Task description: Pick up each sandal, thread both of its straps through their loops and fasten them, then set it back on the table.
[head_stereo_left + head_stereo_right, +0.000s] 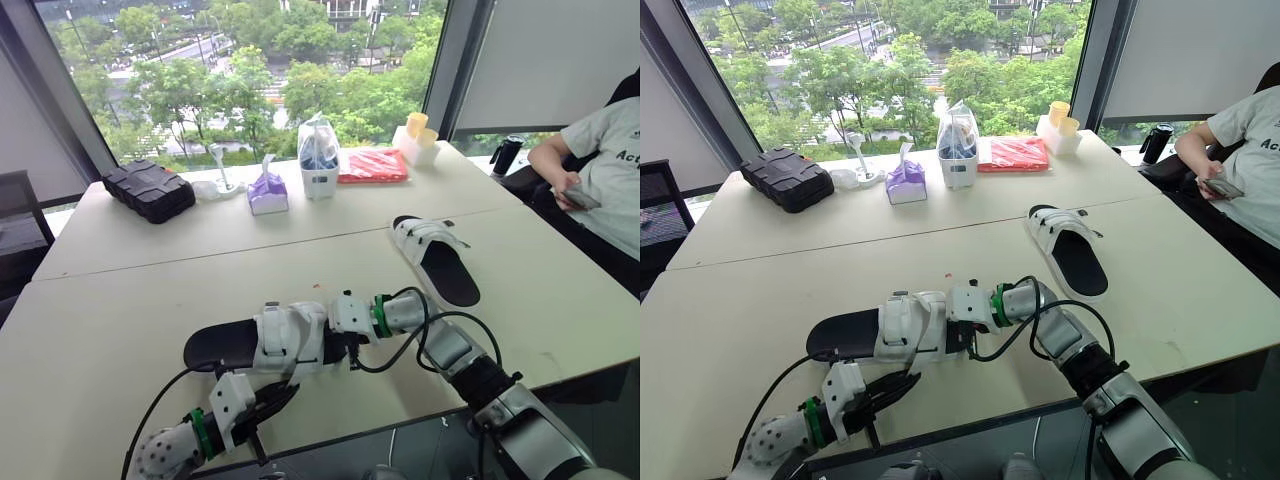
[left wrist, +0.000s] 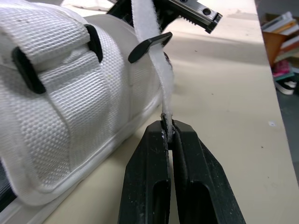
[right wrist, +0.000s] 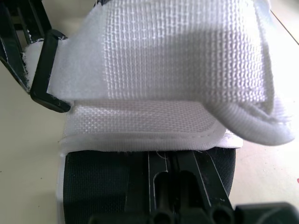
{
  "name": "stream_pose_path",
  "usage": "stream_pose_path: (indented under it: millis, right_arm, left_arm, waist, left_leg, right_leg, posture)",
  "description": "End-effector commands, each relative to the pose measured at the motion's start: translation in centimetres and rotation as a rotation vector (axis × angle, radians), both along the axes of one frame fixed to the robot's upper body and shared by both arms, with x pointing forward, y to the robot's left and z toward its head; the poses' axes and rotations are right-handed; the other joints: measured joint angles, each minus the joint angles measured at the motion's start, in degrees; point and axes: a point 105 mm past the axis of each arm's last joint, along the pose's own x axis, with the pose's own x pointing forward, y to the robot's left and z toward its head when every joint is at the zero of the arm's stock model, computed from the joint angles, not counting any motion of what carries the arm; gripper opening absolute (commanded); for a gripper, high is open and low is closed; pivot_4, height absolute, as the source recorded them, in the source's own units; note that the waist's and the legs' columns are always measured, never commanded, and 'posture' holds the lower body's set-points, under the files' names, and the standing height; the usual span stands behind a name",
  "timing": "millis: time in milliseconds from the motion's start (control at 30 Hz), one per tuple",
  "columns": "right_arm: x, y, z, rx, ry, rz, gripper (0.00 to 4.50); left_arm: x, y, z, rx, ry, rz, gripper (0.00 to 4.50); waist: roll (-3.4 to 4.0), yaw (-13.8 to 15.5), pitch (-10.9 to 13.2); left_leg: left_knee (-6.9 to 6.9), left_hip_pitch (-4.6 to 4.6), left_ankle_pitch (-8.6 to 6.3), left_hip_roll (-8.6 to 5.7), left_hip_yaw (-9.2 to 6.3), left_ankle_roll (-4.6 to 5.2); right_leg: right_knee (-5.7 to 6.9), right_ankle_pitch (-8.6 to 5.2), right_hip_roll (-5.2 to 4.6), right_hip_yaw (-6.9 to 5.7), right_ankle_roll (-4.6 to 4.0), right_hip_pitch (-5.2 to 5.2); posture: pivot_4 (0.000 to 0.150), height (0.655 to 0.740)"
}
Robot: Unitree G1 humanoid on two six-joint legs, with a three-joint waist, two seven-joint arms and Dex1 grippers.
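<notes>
Left wrist view: left jaws pinch sandal strap (image 2: 156, 70); right jaws unclear; beige table (image 1: 120, 300) beside windows (image 1: 250, 80).

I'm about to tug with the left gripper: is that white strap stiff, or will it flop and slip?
Probably floppy: the strap is thin woven webbing, bending where it leaves the black loop. It likely won't slip, since its coarse weave is pinched flat in the left gripper. Released, it would probably droop against the sandal.
</notes>
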Motion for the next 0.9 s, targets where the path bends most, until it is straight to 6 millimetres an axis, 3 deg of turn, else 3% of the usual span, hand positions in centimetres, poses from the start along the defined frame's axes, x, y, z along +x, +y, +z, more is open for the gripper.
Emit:
stream_pose_path:
  millis: [33,433,767,900]
  right_arm:
    - [0.4,-2.4,-3.4,-0.134,0.085,-0.077,0.0]
    - [0.6,-2.4,-3.4,-0.144,0.08,-0.057,0.0]
    - [0.6,-2.1,-3.4,-0.139,0.081,-0.051,0.0]
    - [0.5,-2.4,-3.4,-0.14,0.084,-0.057,0.0]
  left_arm:
    - [-0.8,2.6,-2.2,0.044,0.094,0.123,0.09]
    - [-6.0,1.7,-2.7,0.058,0.38,-0.294,0.09]
    - [-5.8,0.4,-0.7,0.011,0.461,-0.464,0.09]
    - [-4.7,-0.7,1.7,-0.003,0.405,-0.512,0.09]
  waist:
    - [-0.01,-0.07,0.0]
    - [0.1,-0.12,-0.06]
    - [0.04,-0.17,-0.07]
    - [-0.1,-0.06,0.02]
  left_leg:
    - [0.0,0.0,0.0,0.0,0.0,0.0]
    - [0.0,0.02,0.0,0.04,0.01,0.0]
    - [-0.02,0.0,0.0,0.04,-0.01,0.01]
    - [0.0,0.0,0.0,0.04,-0.01,0.01]
  right_leg:
    - [0.0,0.0,0.0,0.0,0.0,-0.01]
    - [0.01,-0.05,0.02,-0.02,0.01,-0.09]
    - [0.02,0.07,0.02,-0.03,-0.2,-0.1]
    - [0.04,0.07,0.02,-0.03,-0.2,-0.09]
  posture:
    - [0.15,0.74]
    - [0.15,0.74]
    - [0.15,0.74]
    - [0.15,0.74]
